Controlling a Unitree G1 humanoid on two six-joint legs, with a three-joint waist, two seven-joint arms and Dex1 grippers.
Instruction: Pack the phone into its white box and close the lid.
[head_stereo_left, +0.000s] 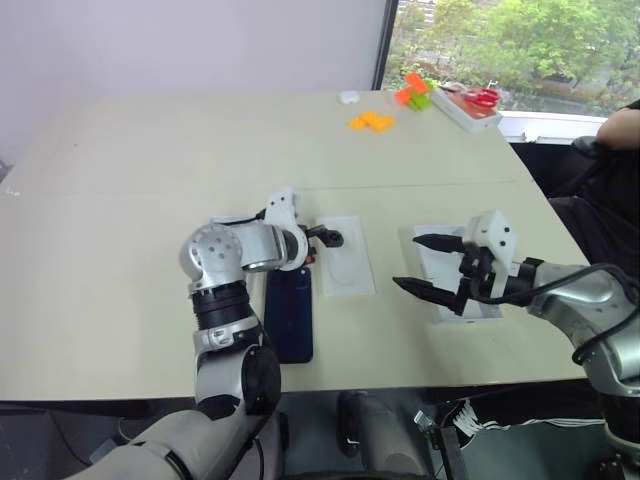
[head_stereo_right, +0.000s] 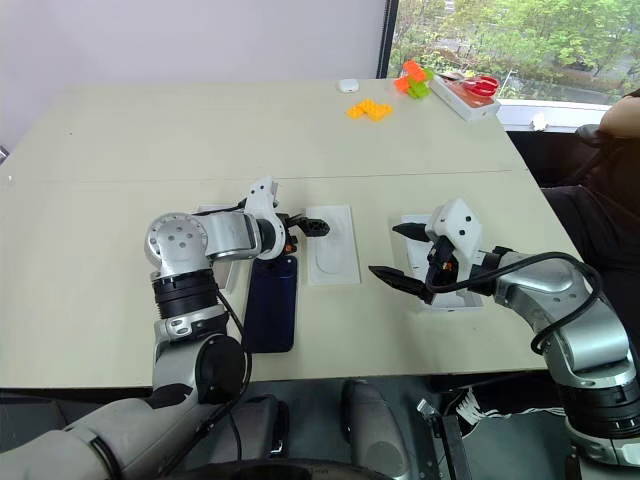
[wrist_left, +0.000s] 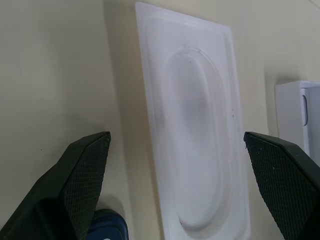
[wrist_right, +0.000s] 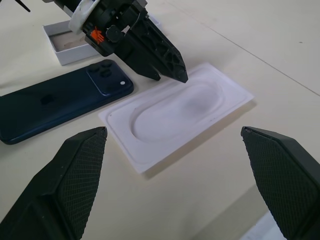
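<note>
The dark blue phone (head_stereo_left: 290, 318) lies flat near the table's front edge, camera bump toward the far end. Just beyond it and to its right lies a white insert tray (head_stereo_left: 346, 262) with an oblong recess. My left gripper (wrist_left: 176, 137) hangs open just above the far part of that tray's left edge and the phone's camera end. The white box (wrist_right: 61, 44), with a brownish floor, sits behind my left arm. My right gripper (head_stereo_left: 405, 262) is open and empty, held over the plain white lid (head_stereo_left: 432, 262) to the right of the tray.
Orange blocks (head_stereo_left: 372, 122) and green and orange blocks (head_stereo_left: 413, 92) lie at the far right, beside a white case with red scissors (head_stereo_left: 470, 105). A person (head_stereo_left: 615, 130) sits at the table's right edge.
</note>
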